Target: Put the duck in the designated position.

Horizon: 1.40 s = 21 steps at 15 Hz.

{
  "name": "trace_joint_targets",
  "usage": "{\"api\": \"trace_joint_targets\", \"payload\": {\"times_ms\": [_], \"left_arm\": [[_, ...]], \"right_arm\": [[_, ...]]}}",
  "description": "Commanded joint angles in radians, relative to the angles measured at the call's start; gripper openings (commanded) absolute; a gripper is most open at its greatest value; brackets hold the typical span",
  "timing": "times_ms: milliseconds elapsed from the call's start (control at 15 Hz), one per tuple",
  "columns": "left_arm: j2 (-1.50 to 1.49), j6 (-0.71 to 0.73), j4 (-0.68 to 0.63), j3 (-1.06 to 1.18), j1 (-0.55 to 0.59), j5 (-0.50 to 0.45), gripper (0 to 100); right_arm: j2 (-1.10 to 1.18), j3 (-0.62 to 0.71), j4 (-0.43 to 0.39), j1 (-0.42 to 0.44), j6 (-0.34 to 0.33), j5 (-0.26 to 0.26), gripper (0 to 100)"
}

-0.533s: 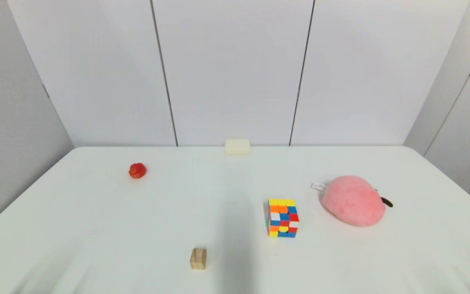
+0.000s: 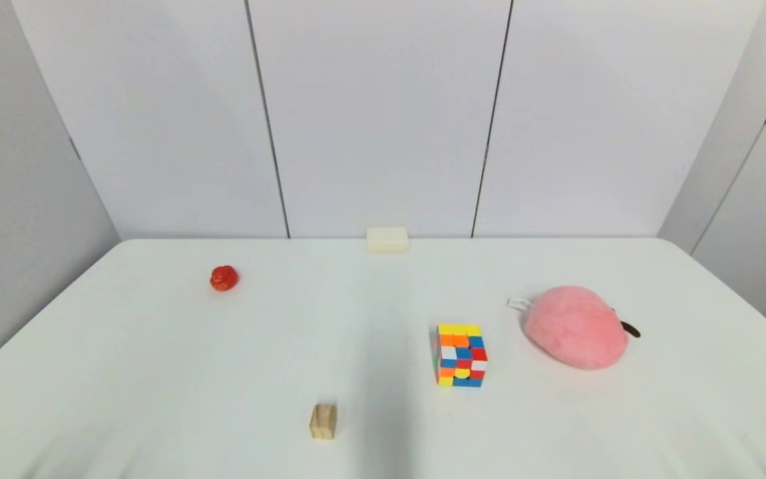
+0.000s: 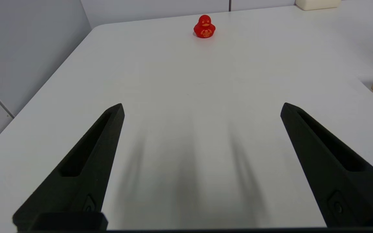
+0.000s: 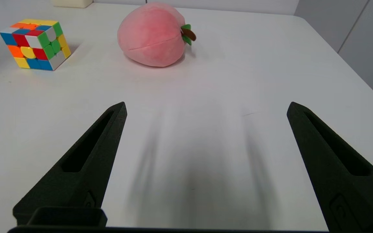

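Two hands released, holding nothing: left hand (image 3: 202, 108) and right hand (image 4: 206, 106) low over the near bench (image 2: 157, 372). Red duck (image 2: 224, 278) upright, far left, well apart from both.

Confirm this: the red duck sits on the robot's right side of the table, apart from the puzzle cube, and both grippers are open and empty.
Wrong on the side. The head view shows the duck on the robot's left, far from the puzzle cube. The rest holds: the left gripper and right gripper are open and empty.
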Motion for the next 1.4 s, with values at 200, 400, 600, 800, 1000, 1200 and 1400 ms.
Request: {"api": "trace_joint_targets", "payload": {"times_ms": [200,400,600,800,1000,1200,1400], "left_arm": [[0.001,0.000,0.000,0.000,0.000,-0.001,100],[0.021,-0.001,0.002,0.000,0.000,-0.002,100],[0.178,0.016,-0.101,-0.021,0.005,-0.002,100],[0.371,0.016,-0.301,-0.035,-0.003,0.002,100],[0.537,0.016,-0.334,-0.167,-0.012,0.001,100],[0.687,0.010,-0.307,-0.359,-0.075,0.012,100],[0.810,-0.006,-0.221,-0.518,-0.195,0.171,100]], "right_arm": [[0.000,0.000,0.000,0.001,-0.001,0.001,100],[0.001,0.000,0.000,0.001,-0.001,0.001,100],[0.001,0.000,0.000,0.001,-0.001,0.001,100],[0.001,0.000,0.000,0.001,-0.001,0.001,100],[0.001,0.000,0.000,0.001,-0.001,0.001,100],[0.001,0.000,0.000,0.001,-0.001,0.001,100],[0.001,0.000,0.000,0.001,-0.001,0.001,100]]}}
